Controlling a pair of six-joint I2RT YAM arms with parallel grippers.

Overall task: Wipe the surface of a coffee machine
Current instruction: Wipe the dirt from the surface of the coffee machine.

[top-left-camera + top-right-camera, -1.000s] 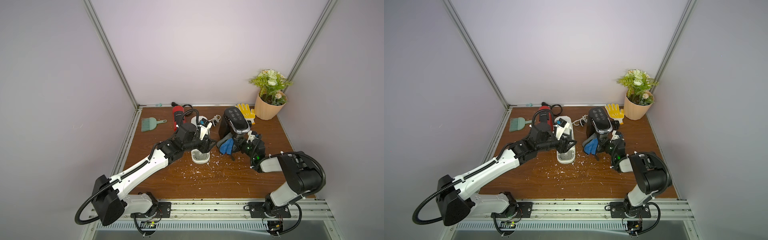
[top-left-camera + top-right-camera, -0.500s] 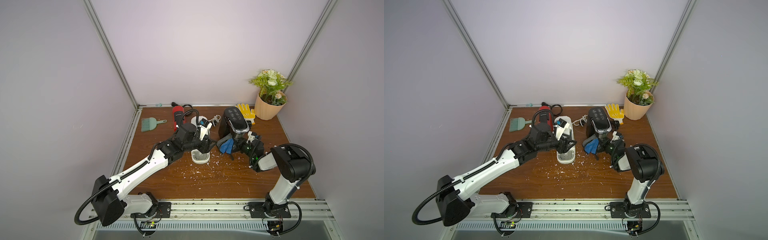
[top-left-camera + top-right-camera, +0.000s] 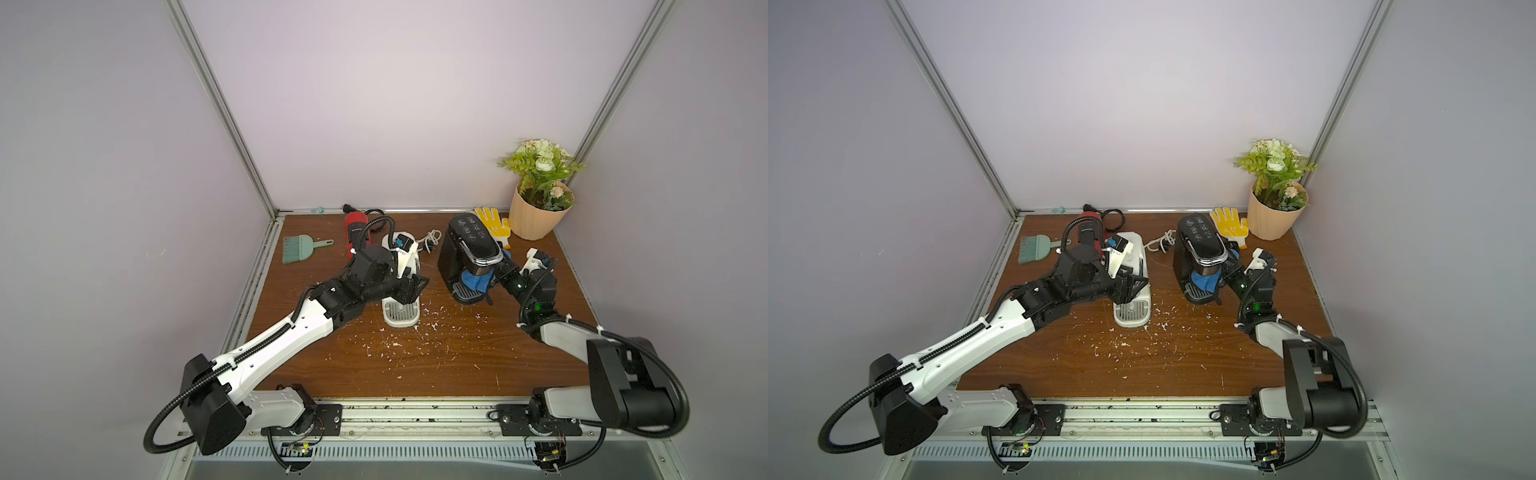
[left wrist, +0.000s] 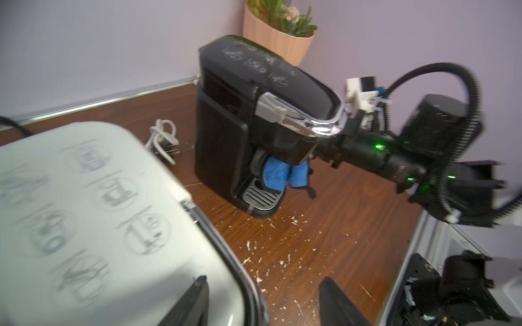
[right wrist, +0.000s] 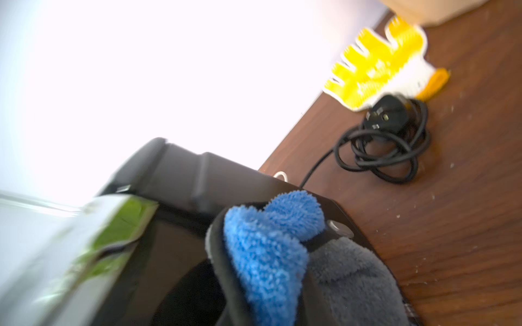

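Black glossy coffee machine (image 3: 473, 241): right hand (image 3: 496, 277) pinches blue cloth (image 3: 473, 281) under spout; left hand (image 3: 413, 286) spread.

Black plastic coffee machine (image 3: 471, 243): blue microfibre cloth (image 3: 473, 282) in my right claw (image 3: 495, 277) under its head, yellow knitted glove (image 3: 491, 221) behind it.

Blue cloth (image 5: 265, 248) against black coffee machine (image 5: 183, 175)

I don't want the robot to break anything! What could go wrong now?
1. The right gripper holds the blue cloth tucked under the black coffee machine's spout, above its drip tray. The cloth might snag there, and a tug could drag or tip the machine.
2. The left gripper, jaws open, sits very close to the white coffee machine and might bump it.
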